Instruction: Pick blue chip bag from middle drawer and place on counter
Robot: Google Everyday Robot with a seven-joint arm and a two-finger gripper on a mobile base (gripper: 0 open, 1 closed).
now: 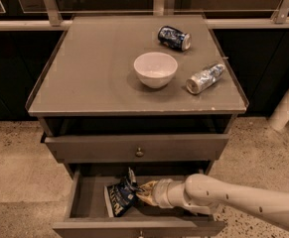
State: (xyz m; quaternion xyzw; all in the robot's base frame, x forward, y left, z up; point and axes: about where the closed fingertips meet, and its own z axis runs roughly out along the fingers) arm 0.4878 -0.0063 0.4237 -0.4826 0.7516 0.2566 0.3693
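You see a dark-blue bag [120, 196] with white lettering in the grey drawer [84, 202], your cream pincer [143, 192] at it there. The grey-brown counter [94, 68] carries a white bowl [155, 69], dark-blue can [174, 37] and silver-blue can [205, 78].
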